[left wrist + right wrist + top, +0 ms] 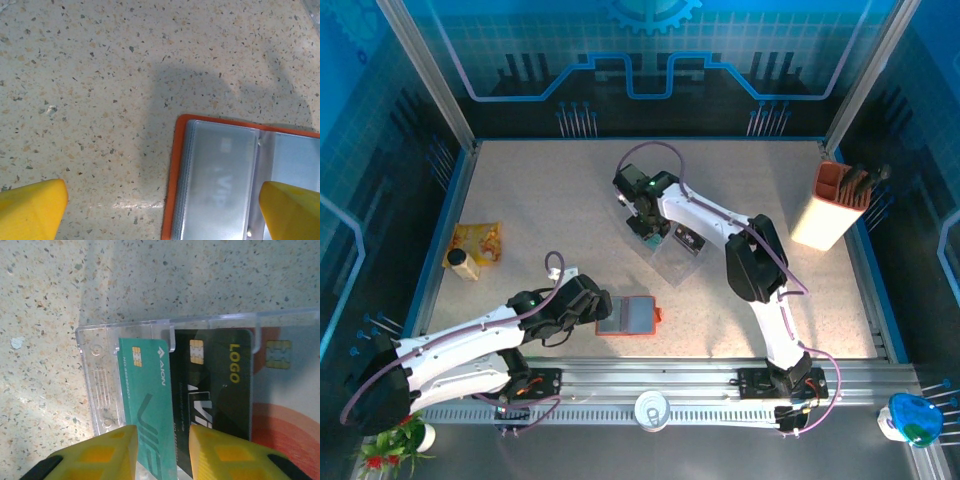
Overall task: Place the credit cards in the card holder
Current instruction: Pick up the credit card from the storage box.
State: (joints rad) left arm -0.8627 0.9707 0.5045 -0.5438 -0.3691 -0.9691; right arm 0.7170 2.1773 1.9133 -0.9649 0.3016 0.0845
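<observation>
The card holder (628, 316) lies open on the table near the front, orange-red rim up, clear sleeves (220, 175) showing. My left gripper (598, 308) hovers at its left edge, open wide; in the left wrist view the gripper (162, 212) has one yellow fingertip over bare table and the other over the holder. My right gripper (645, 222) is over the clear tray (100, 385), closing, its fingers either side of a tilted teal card (145, 390). A black card (215, 385) and a red-and-white card (287, 410) lie beside it in the tray.
A tall orange-and-white box of pens (835, 205) stands at the back right. A yellow packet (480, 240) and a small bottle (463, 264) lie at the left edge. The clear tray (682, 260) sits mid-table, behind the holder.
</observation>
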